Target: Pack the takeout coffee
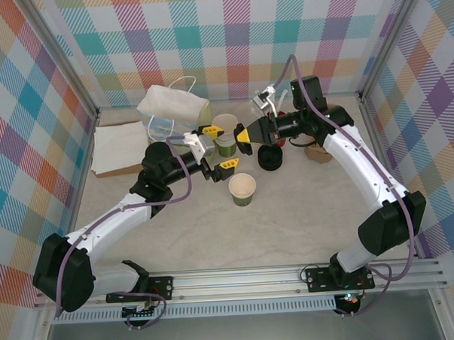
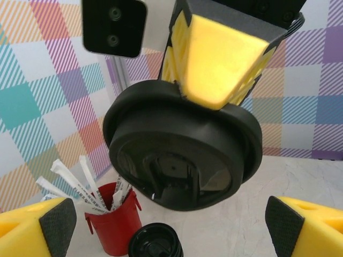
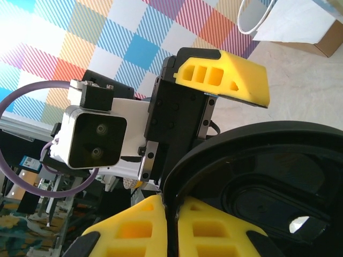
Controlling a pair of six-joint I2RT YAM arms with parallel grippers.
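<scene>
Black lid [image 2: 182, 160] pinched at rim by right hand [image 1: 244, 135]; left hand [image 1: 220, 147] spread wide.

A small green paper cup [image 1: 242, 189] with a cream inside stands upright and lidless, just beside the near finger of the left gripper [image 1: 219, 148]. Its round black plastic lid [image 2: 182, 160] is held on edge. The right gripper [image 3: 169, 206] pinches its rim, in front of the spread left fingers.
</scene>
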